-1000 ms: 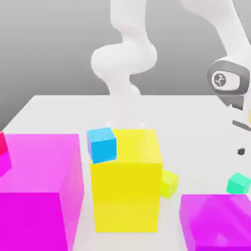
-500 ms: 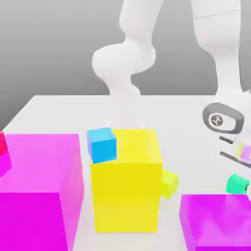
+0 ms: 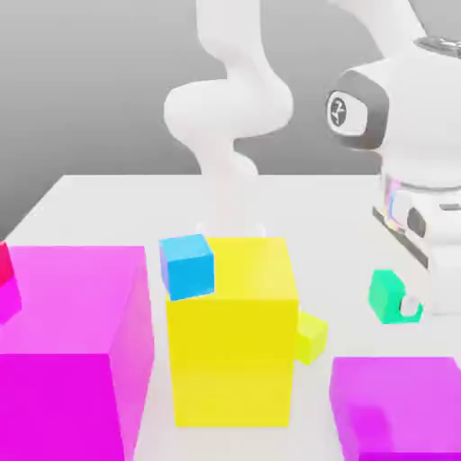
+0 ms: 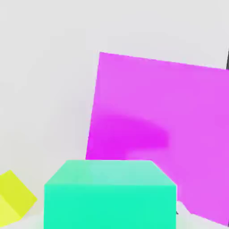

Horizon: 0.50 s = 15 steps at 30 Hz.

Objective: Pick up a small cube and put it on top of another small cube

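Claw (image 3: 402, 308) closed on the small teal-green cube (image 3: 387, 295). The cube sits at the claw's tip, clear of the tabletop (image 3: 117, 203) by the look of it, at the exterior view's right. Hand view: same cube (image 4: 110, 194) close under the camera, a big magenta block (image 4: 161, 129) lying on the surface beyond it, and a corner of the small yellow-green cube (image 4: 13, 197) off to one side.

Outward from the claw, exterior view:
- big magenta block (image 3: 396, 405), low and near the camera, just below the held cube
- small yellow-green cube (image 3: 311, 336) on the tabletop, tucked against the big yellow block (image 3: 234, 329)
- small blue cube (image 3: 187, 265) by the yellow block's upper corner on the exterior view's left; whether it rests on something or touches the block, cannot tell
- second, larger magenta block (image 3: 72, 342) at the exterior view's left
- sliver of something red (image 3: 4, 263) at the far left edge

Progress, judged: pick-up looks done, cube in grip and lifted. Left to do: carry it over another small cube, settle it squarely on top, let go. Which small cube is the target is not clear; the yellow-green one is nearest, but it is crowded by the yellow block, so the approach would be tight.
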Each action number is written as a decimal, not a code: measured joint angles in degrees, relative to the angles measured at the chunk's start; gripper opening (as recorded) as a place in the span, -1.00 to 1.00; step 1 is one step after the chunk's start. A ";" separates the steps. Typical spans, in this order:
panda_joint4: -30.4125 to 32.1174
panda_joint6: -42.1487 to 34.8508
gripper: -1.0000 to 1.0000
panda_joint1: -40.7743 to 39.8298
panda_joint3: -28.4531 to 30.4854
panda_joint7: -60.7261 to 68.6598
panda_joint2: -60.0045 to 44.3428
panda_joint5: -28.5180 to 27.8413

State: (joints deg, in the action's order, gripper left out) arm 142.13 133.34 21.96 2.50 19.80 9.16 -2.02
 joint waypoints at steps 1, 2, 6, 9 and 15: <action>-0.48 -2.44 -1.00 -1.64 1.22 -1.76 1.98 -0.30; -0.95 -4.89 -1.00 -3.34 2.53 -3.53 3.95 -0.64; -2.74 -14.30 -1.00 -11.18 6.93 -10.57 11.52 -2.19; -1.91 -16.17 -1.00 -15.30 9.25 -14.00 14.16 -3.06; 2.03 -10.42 1.00 -15.98 10.02 -14.30 12.32 -3.18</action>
